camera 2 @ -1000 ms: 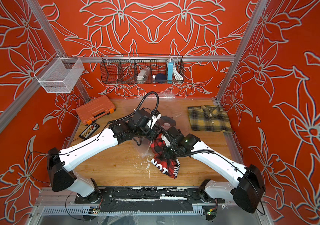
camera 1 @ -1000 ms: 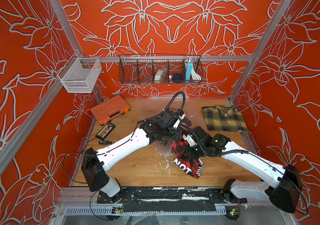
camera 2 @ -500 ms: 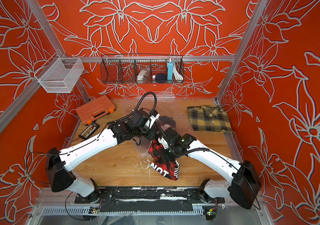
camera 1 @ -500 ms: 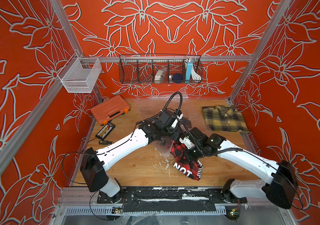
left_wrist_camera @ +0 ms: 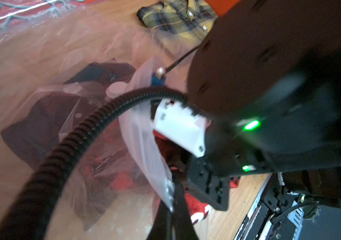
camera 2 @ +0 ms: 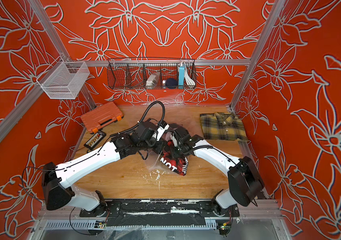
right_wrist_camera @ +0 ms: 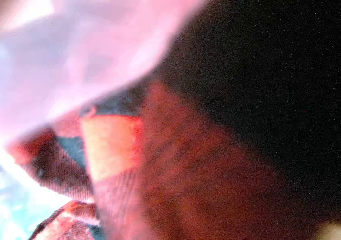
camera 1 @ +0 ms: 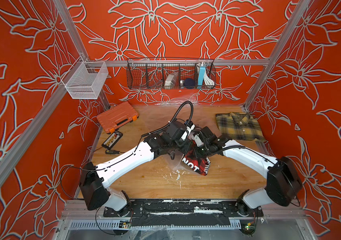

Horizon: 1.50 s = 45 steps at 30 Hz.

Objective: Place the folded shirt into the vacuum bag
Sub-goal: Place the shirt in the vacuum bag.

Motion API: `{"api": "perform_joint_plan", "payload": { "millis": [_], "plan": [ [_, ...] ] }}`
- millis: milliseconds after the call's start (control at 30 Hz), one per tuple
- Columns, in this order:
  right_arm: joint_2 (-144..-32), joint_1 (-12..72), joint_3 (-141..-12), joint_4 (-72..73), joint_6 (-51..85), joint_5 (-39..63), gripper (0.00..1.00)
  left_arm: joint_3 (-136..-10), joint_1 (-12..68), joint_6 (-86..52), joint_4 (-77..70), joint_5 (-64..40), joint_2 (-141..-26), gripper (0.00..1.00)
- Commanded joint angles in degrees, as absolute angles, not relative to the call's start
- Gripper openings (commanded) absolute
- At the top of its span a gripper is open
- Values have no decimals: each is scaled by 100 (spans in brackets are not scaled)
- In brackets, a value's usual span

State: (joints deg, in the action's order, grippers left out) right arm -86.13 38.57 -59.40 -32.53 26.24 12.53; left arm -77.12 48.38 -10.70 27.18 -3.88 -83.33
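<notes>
The left fingers (left_wrist_camera: 180, 199) stayed pinched on the lip of the large clear crinkly vacuum bag (left_wrist_camera: 142, 143), holding its mouth up. The right fingers were buried, their grip impossible to tell. The folded red-and-black plaid shirt (camera 1: 196, 164) sat seemingly half inside, lettered end on the wooden counter (camera 1: 155, 182). The right arm (camera 1: 246, 155) had pushed deeper than a second before; the rest needed feeding through.

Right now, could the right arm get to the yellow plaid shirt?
Probably, yes. The yellow plaid shirt lies uncovered on that arm's side with bare table between. But the right gripper is buried in the red shirt and would need freeing first.
</notes>
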Motion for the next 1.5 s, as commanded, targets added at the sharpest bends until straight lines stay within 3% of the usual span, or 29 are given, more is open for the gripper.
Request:
{"api": "perform_joint_plan", "payload": {
  "millis": [0,133,433,767,1033,1133,1233,1333,1400,1467],
  "plan": [
    [-8762,3898,-5853,-2730,2663,763,0,-8045,5126,-914,2512,-800,-8280,0],
    [-9074,3928,-6061,-2876,2602,753,0,-8142,5153,-905,2521,-835,-8296,0],
    [-8651,3929,-6684,-2756,2753,947,0,-7807,5212,-965,2441,-872,-8351,0],
    [-9230,3850,-6170,-1969,2477,490,0,-7409,5213,-1025,2410,-682,-8271,0],
    [-8865,3860,-6454,-1864,2417,588,12,-7321,5220,-1081,2338,-688,-8219,0],
    [-9214,3839,-6471,-1787,2408,789,27,-7304,5219,-1064,2347,-627,-8219,0],
    [-9696,3637,-6514,-2030,2384,1537,55,-7278,5212,-1044,2405,-572,-8210,0],
    [-9506,3566,-6394,-2267,2247,1709,86,-7184,5214,-1037,2410,-481,-8126,0],
    [-9305,3529,-6477,-2685,2062,1680,97,-7146,5208,-1009,2413,-386,-8071,0],
    [-9093,3477,-6469,-2921,1985,1644,98,-7128,5212,-977,2442,-272,-8022,0]
  ]
}}
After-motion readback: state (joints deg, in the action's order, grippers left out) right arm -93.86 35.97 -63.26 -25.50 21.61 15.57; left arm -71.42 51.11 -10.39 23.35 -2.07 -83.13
